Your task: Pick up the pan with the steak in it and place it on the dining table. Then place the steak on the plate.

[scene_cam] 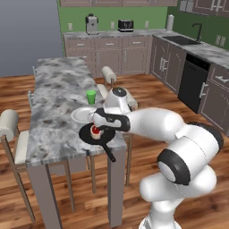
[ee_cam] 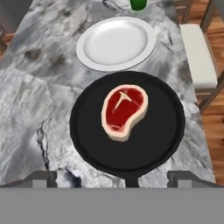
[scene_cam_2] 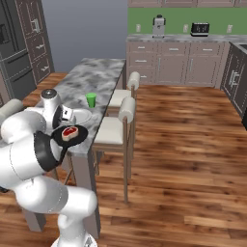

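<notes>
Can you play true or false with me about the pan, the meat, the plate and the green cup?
1. The steak is lying in the pan. True.
2. The plate has food on it. False: the plate is bare, the meat is in the pan.
3. The pan sits on the dining table, right next to the plate. True.
4. The gripper is squeezing the steak. False: its jaws stand open above the pan and hold nothing.
5. The green cup stands inside the pan. False: it stands on the table, beyond the plate.
</notes>
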